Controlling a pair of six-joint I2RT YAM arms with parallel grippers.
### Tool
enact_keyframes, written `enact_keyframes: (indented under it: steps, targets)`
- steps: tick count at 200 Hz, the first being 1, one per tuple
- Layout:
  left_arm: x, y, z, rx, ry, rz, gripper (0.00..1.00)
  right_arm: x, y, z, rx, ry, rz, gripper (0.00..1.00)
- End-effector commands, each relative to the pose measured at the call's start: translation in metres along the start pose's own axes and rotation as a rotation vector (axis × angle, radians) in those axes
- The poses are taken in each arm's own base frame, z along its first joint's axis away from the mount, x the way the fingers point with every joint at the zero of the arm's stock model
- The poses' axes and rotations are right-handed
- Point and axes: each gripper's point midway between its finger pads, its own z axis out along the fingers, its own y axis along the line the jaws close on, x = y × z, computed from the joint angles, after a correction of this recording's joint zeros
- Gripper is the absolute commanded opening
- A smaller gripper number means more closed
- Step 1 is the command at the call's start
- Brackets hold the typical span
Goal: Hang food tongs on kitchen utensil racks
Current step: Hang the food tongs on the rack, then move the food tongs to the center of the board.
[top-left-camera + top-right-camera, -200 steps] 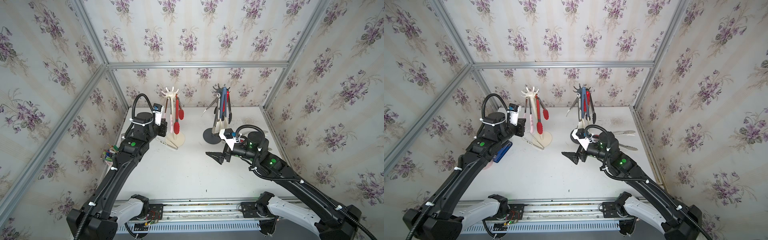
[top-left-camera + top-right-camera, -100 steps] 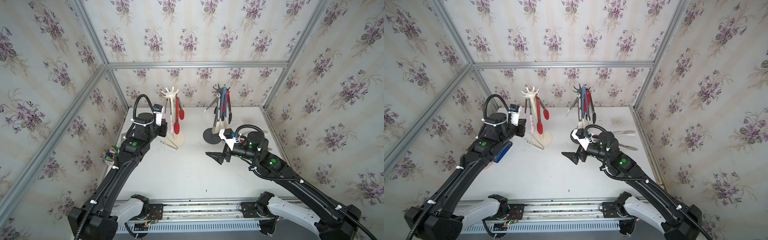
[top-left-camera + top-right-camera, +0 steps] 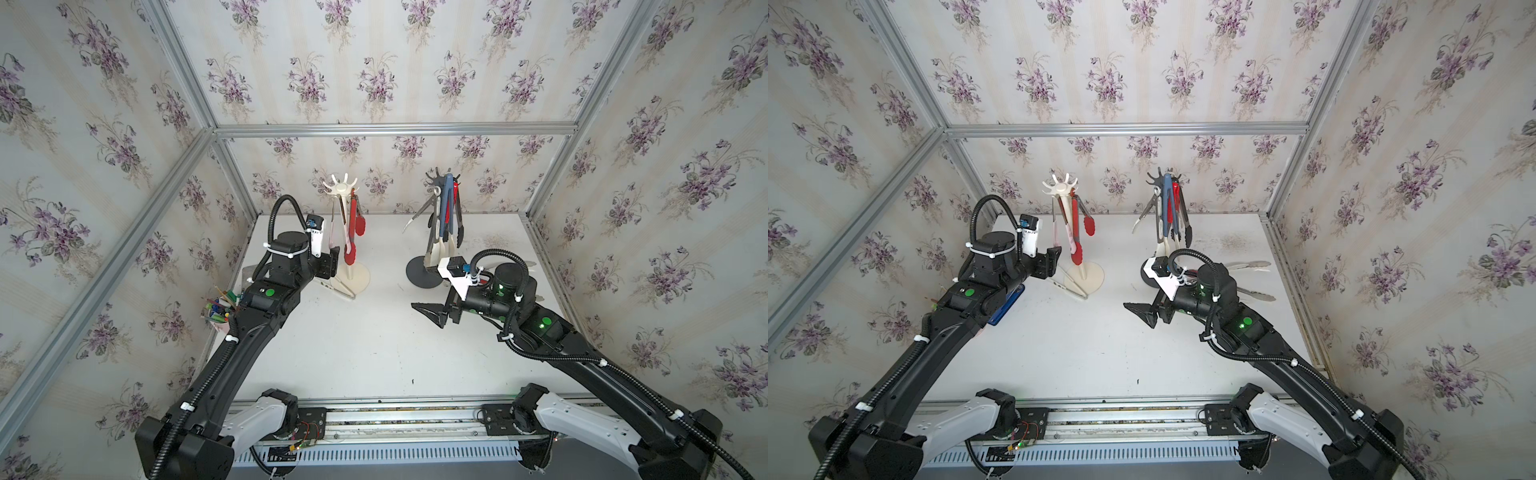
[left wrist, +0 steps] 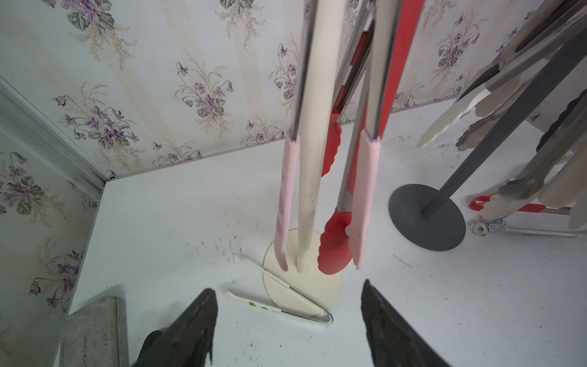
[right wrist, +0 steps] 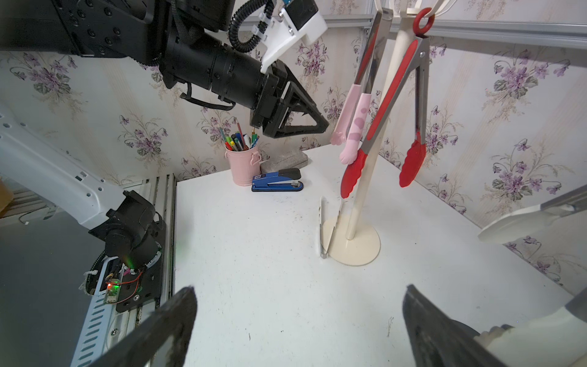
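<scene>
The cream-white rack (image 3: pixel 341 189) stands back left, with its pole (image 4: pixel 313 159) close in front of my left gripper (image 4: pixel 287 287). That gripper is open and holds nothing. Pink-tipped tongs (image 4: pixel 365 190) hang on the rack astride the pole, beside red tongs (image 4: pixel 335 244). Small white tongs (image 4: pixel 286 309) lie on the table against the rack's base. The dark grey rack (image 3: pixel 435 183) carries several tongs (image 3: pixel 446 212). My right gripper (image 3: pixel 430 316) hovers open and empty over the table's middle, in front of the dark rack's base (image 3: pixel 417 272).
A pink cup of pens (image 5: pixel 243 165), a blue stapler (image 5: pixel 276 182) and a grey block (image 5: pixel 286 159) sit along the left edge. More tongs (image 3: pixel 1252 264) lie on the table behind my right arm. Papered walls close in the back and sides.
My left gripper's jaws have gone from shut to open beside the cream-white rack. The right arm has not moved.
</scene>
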Motion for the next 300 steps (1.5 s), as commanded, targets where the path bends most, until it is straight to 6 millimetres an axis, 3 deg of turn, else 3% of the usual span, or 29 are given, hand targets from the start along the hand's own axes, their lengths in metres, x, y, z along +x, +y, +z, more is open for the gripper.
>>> enact_keyframes:
  steps: [1,59,140,194,248,274,300]
  targets:
    - [0.000,0.007,0.001,-0.031,-0.020,-0.028,0.76,-0.001,-0.001,0.001,0.004,-0.008,-0.004,1.00]
    - [0.032,0.029,0.008,-0.095,0.041,-0.170,0.88,-0.001,-0.001,-0.003,0.019,-0.017,-0.006,1.00]
    - [0.096,0.046,0.038,-0.093,0.277,-0.392,0.87,0.002,0.000,-0.003,0.014,-0.006,0.014,1.00]
    - [0.141,0.047,0.063,-0.075,0.475,-0.587,0.79,0.003,0.001,-0.005,0.012,-0.005,0.018,1.00]
    - [0.189,0.032,0.088,-0.095,0.683,-0.829,0.68,0.005,0.002,-0.005,0.010,0.001,0.021,1.00]
    - [0.203,0.033,0.092,-0.149,0.726,-0.910,0.62,0.007,0.003,-0.007,0.010,0.007,0.022,1.00]
    - [0.204,0.037,0.098,-0.188,0.727,-0.961,0.62,0.009,0.003,-0.009,0.018,0.008,0.021,1.00]
